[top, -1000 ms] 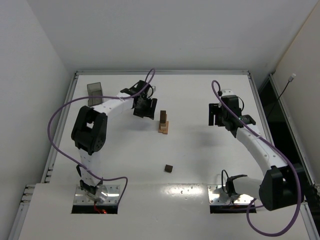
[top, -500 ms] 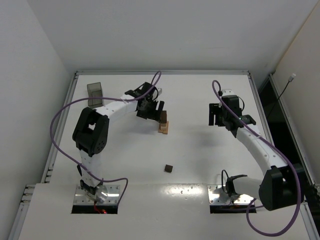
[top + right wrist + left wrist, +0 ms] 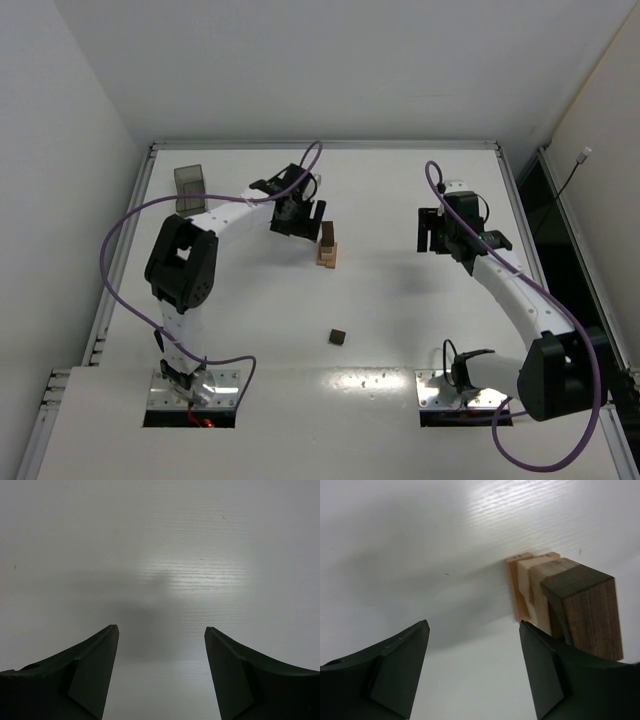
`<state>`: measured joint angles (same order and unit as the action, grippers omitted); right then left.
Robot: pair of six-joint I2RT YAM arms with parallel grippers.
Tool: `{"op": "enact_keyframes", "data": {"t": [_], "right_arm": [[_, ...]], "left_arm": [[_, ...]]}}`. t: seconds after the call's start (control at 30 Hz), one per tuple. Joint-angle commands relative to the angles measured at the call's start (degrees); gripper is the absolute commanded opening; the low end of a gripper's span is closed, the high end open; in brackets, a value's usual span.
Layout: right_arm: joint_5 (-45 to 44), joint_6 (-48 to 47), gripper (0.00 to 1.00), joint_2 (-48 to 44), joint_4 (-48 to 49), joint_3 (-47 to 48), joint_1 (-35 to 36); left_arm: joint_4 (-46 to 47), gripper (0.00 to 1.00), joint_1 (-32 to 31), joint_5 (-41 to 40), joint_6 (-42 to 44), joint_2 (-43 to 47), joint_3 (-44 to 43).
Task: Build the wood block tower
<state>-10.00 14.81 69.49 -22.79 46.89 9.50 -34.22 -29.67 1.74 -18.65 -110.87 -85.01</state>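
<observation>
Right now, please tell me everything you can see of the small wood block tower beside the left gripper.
The wood block tower is a small stack: light tan wooden blocks at the base, one dark brown block upright on top, its grain visible. It stands on the white table. The open left gripper hangs beside it, not around it; whether it touches the tower, I cannot tell.

In the left wrist camera, the right-hand finger (image 3: 545,675) of the black left gripper (image 3: 473,624) covers the foot of the little stack of light tan and dark brown wooden blocks (image 3: 540,587) just beyond that jaw. From overhead its pieces are too small to count. A small dark brown piece (image 3: 339,337), nearer the arms' bases than both pairs of jaws, shows no clear shape.
</observation>
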Motion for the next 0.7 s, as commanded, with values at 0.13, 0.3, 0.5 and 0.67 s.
{"op": "enact_keyframes", "data": {"t": [0.13,0.3,0.5,0.67], "right_arm": [[10.04,-2.58,0.62,-0.41,1.25,0.04,0.52],[37.66,-16.54,0.62,-1.55,0.56,-1.89,4.82],[43.4,-31.4,0.77,-1.55,-7.52,-0.94,17.29],[42.34,-42.92,0.66,1.16,-14.28,2.06,31.0]], "left_arm": [[-0.24,0.62,-0.3,-16.48,-4.28,8.82,3.26],[1.61,0.74,0.23,-15.46,-3.41,17.33,10.21],[2.14,1.0,9.7,-14.31,-2.18,22.62,12.33],[1.08,1.0,19.63,-10.36,-2.18,24.47,12.85]]}}
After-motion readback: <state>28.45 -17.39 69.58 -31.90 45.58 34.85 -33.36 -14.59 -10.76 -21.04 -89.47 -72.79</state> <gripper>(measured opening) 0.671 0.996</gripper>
